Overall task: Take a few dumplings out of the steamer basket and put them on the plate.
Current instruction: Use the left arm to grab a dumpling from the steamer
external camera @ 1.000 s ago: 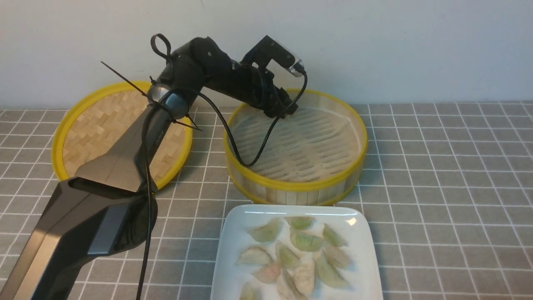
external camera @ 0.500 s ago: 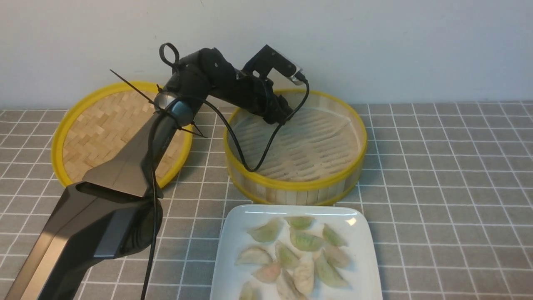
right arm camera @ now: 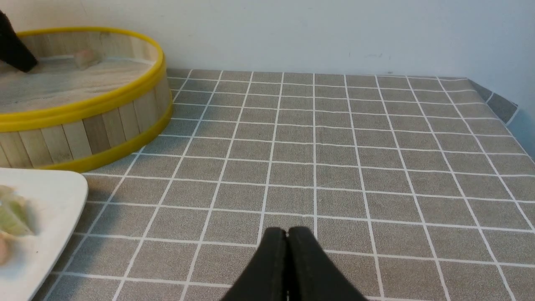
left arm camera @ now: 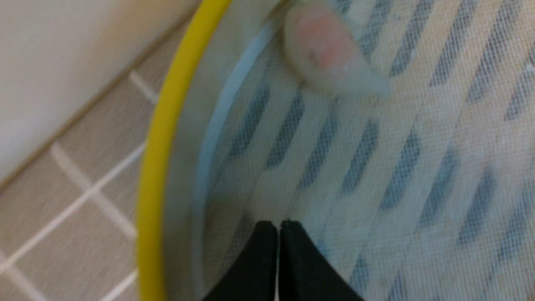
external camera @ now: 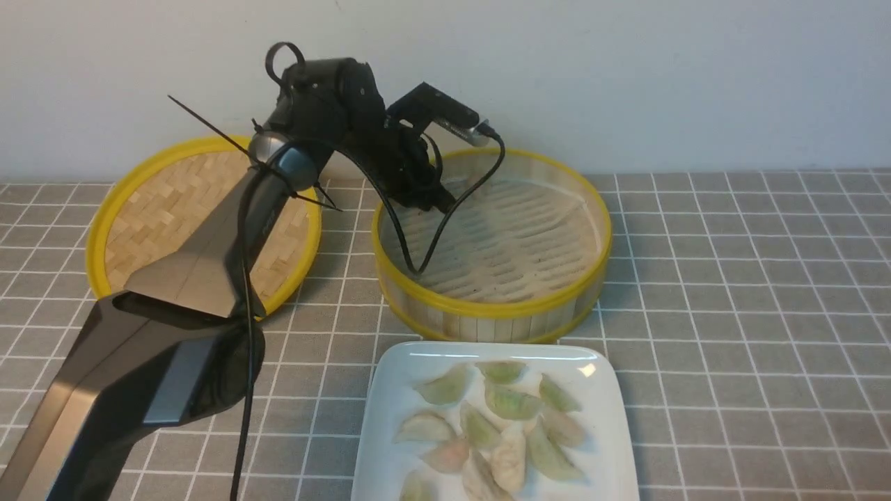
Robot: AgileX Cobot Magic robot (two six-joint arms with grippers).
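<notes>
Much of the job looks done: the plate (external camera: pixel 612 410), directly in front of the basket (external camera: pixel 487 306), holds a good spread of dumplings (external camera: pixel 509 459), some greenish, some pale and one pinkish. Still left inside the basket is at least one pink-tinted dumpling (left arm camera: pixel 330 52), lying on the liner near the basket's wall, so I would judge the task unfinished if that one is wanted on the plate. The left jaws (left arm camera: pixel 278 228) are clenched together over the basket's floor with nothing between them, apart from that dumpling. The right jaws (right arm camera: pixel 286 234) are also closed and empty, well apart from the basket. Whether any more dumplings sit behind the left arm (external camera: pixel 237 229), I cannot tell.
</notes>
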